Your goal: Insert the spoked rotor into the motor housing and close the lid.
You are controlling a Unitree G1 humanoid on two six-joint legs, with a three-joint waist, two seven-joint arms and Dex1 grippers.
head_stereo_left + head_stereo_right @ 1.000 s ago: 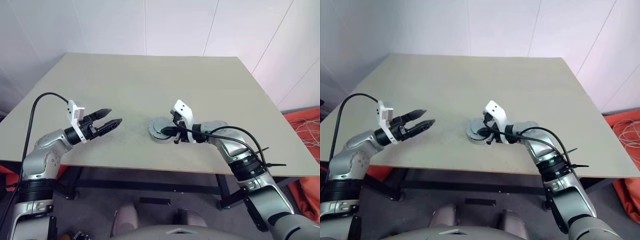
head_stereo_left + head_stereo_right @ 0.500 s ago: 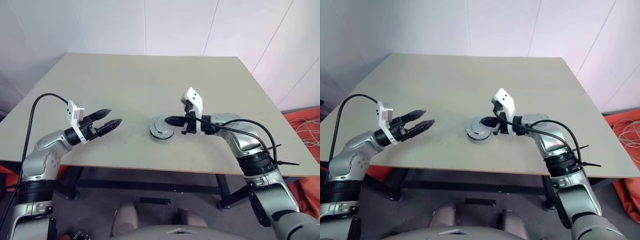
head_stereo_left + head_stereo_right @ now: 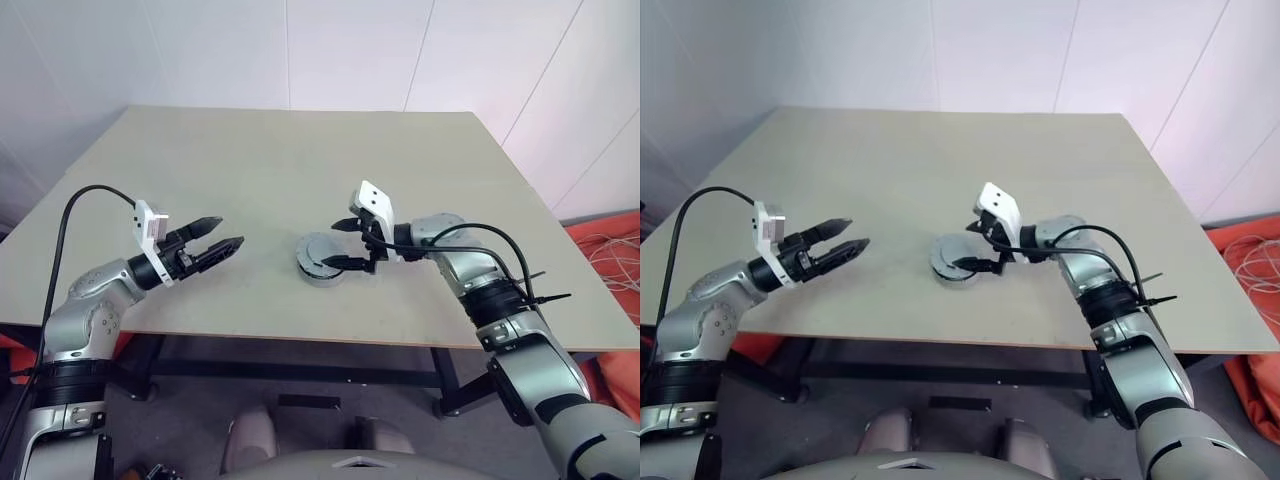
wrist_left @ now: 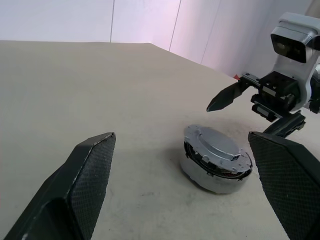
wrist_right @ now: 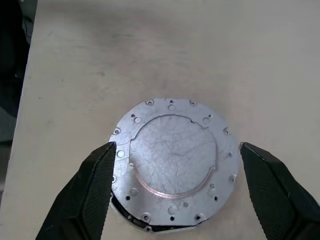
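Observation:
A squat round silvery motor housing [image 3: 320, 270] sits on the table near its front edge. On top of it lies the lid [image 5: 172, 160], a flat silver-grey disc with small holes round its rim; its edge looks slightly off the housing's rim [image 4: 212, 172]. The spoked rotor is hidden. My right gripper [image 3: 335, 246] hovers just above the housing's right side, open, with one finger to each side of the lid and nothing held. My left gripper [image 3: 229, 231] is open and empty, held above the table well to the left, pointing at the housing.
The beige table [image 3: 250, 160] is bare apart from the housing, and its front edge runs close below both grippers. A white wall stands behind. Orange material with loose cables [image 3: 612, 262] lies on the floor at the right.
My right gripper, shut and low on the lid a second ago, has lifted a little and opened wide. The housing and the left arm have stayed put.

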